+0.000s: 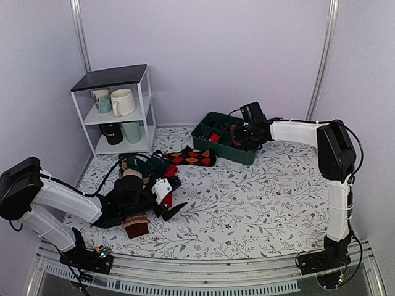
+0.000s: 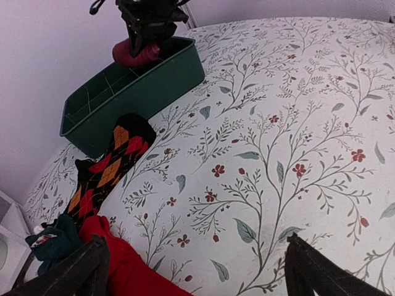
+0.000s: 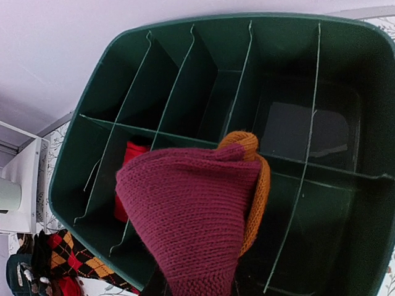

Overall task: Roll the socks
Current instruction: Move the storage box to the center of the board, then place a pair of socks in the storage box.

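My right gripper hangs over the green divided bin, shut on a rolled maroon sock bundle with an orange toe. The bundle hides its fingertips in the right wrist view. A rolled red sock lies in one compartment of the bin. My left gripper stands open low over the floral tablecloth with nothing between its fingers. Its left finger is beside a plain red sock. A black-red argyle sock lies flat toward the bin, and a teal sock is bunched at the left.
A white shelf with mugs stands at the back left. A brown striped sock lies under the left arm. The loose sock pile sits left of centre, and purple walls close in the table.
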Motion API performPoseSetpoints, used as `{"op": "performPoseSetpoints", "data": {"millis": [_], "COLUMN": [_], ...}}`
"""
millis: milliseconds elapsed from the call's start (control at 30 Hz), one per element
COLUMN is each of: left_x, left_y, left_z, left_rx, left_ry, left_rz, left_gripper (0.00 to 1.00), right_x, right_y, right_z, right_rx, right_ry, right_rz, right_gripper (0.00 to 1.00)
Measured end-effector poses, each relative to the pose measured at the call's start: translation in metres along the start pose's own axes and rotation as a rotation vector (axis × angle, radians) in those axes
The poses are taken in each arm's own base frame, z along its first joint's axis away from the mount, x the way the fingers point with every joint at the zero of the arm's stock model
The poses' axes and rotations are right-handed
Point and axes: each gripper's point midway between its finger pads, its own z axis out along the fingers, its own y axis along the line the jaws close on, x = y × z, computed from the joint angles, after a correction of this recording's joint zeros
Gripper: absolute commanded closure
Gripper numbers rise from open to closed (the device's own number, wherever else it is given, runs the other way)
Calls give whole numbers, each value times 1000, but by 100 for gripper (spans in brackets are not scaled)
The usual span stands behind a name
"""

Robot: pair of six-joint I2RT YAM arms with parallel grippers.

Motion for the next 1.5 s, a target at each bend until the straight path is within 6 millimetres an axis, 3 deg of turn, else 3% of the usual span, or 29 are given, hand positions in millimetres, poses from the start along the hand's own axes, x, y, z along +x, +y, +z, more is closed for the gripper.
{"op": "performPoseSetpoints", "data": {"millis": [167,333,600,800,1100,1233,1500], "left_x": [-3,-3,-2,0,0,3,9], "left_y": [2,1,1,1,1,-1,-3], "left_z": [-1,-1,-1,0,0,1,3], "left_rx": [-5,-4,-3,-3,-3,0,6], "left_ry": [-7,-7,-5,1,1,10,26], "left_rz": [-1,-1,-1,0,1,2,6], "left_gripper": [0,1,0,0,1,1,1], "right_x": [10,26,32,26,-14,-31,-65], "right_y": [-4,-27,-50,-70,-127,-119,-58], "right_z": [3,6,-20,-28,-38,-39,-65], "right_rx": [26,85,135,164,250,200,62], "right_ry": [-8,-10,-36,-36,-46,-52,-142], "right_rz": [18,37,62,62,0,-67,-92], "right_gripper": [100,100,100,100,100,100,100]}}
